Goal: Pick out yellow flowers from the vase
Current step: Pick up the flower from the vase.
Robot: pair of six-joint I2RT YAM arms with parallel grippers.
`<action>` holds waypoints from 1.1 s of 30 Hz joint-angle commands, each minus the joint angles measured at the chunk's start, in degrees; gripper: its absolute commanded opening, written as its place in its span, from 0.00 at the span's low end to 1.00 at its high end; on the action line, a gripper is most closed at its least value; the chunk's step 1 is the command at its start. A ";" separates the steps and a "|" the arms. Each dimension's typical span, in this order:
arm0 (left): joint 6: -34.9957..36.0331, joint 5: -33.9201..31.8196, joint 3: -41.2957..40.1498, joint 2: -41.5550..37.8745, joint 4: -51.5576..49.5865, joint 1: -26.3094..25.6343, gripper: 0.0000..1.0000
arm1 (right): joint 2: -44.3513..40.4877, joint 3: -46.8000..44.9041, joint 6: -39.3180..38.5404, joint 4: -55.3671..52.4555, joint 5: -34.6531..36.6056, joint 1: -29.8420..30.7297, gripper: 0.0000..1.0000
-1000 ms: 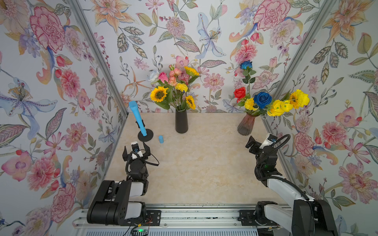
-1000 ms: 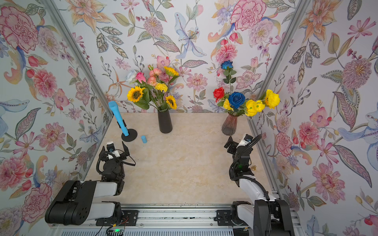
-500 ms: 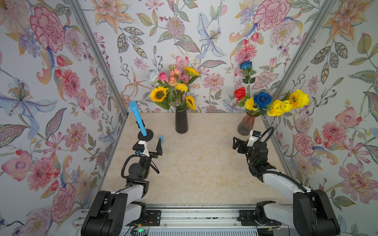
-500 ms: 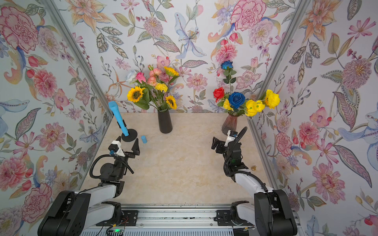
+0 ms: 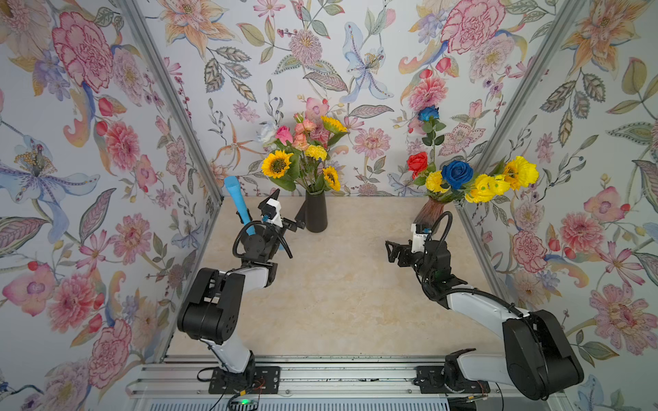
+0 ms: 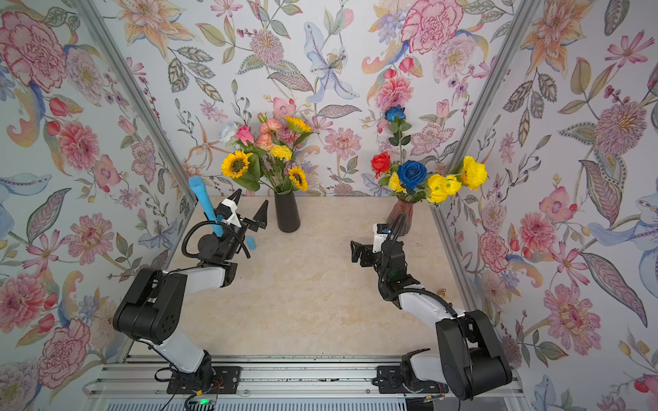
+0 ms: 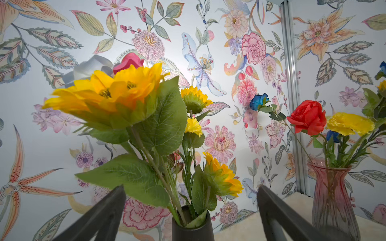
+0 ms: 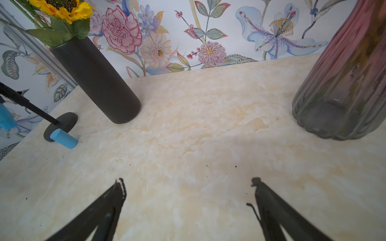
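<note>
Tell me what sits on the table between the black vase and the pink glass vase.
Nothing: the right wrist view shows bare table between the black vase and the pink glass vase.

— What is seen near the left gripper (image 5: 289, 204)?
— A blue microphone (image 5: 236, 199) is set on a black stand (image 8: 66, 121) just beside it, on the wall side. A small blue cylinder (image 8: 63, 138) is laid at the stand's foot.
— And past the right gripper (image 8: 188, 181)?
— A red rose (image 5: 417, 163) and a blue rose (image 5: 457, 173) are seen above it, farther back.
</note>
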 commanded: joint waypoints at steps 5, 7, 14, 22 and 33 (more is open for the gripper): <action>-0.75 -5.55 11.16 10.46 -1.71 -1.15 1.00 | 0.15 1.44 -1.16 0.14 -0.68 0.21 1.00; -0.94 -7.34 13.30 11.89 -3.03 -1.41 1.00 | 0.07 1.35 -0.83 0.52 -0.79 0.17 1.00; -0.76 -16.01 15.10 12.71 -5.93 -2.98 1.00 | 0.21 1.52 -0.46 0.89 -0.47 0.57 1.00; -4.79 -22.16 15.62 12.17 -10.58 -4.12 0.98 | -0.11 1.23 -0.28 1.37 -0.07 1.25 1.00; -9.20 -23.42 24.94 15.02 -18.42 -4.15 0.89 | -0.24 1.08 -0.90 1.30 0.92 1.75 1.00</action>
